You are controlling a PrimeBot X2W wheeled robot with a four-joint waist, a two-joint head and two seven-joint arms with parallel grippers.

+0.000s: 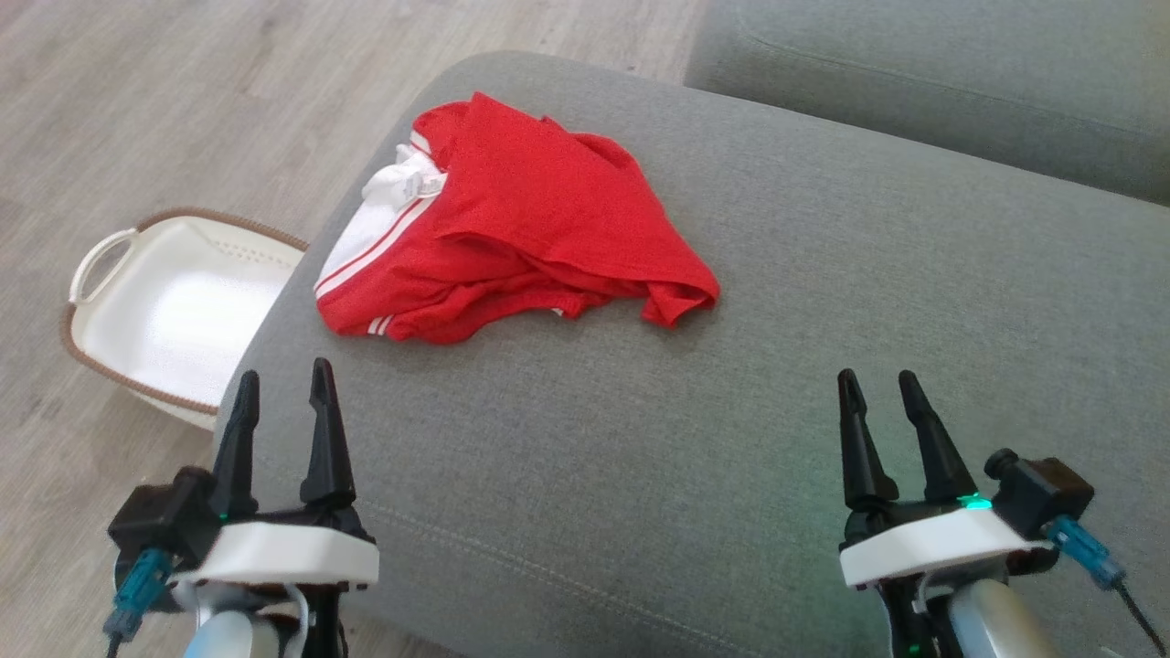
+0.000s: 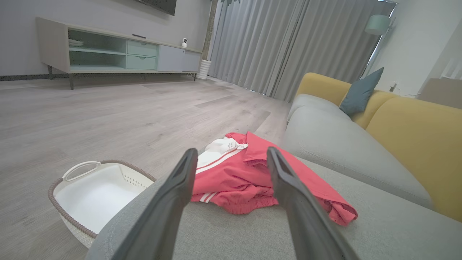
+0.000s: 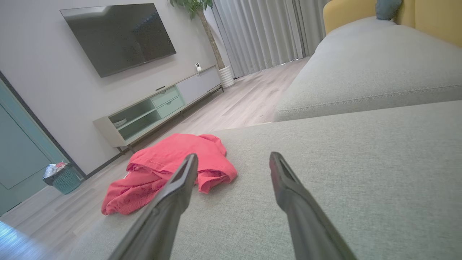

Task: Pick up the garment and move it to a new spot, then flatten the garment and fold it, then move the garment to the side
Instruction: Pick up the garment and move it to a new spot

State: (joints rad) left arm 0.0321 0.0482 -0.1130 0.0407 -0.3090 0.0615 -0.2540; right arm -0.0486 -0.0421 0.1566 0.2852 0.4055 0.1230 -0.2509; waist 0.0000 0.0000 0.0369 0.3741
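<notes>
Your crumpled red garment (image 1: 530,228), white-striped, lies on the grey woven sofa cushion (image 1: 731,439) near its far left corner. The left gripper (image 1: 283,370) and right gripper (image 1: 877,375) hover over the cushion's near edge, fingers spread. A perforated white basket (image 1: 228,239) with a braided brown rim sits beside the cushion's left edge.

The left tool (image 1: 283,370) is over the near left edge of the sofa seat (image 1: 640,439). Its two dark fingers (image 1: 326,429) point away from the robot and stand apart with nothing between them. The right tool (image 1: 877,375) hovers over the seat's near right part, its fingers also parted and empty, with an equally wide gap. Each tool rises from a white wrist collar (image 1: 283,553), and a green light (image 1: 976,502) glows at the right tool's base.
</notes>
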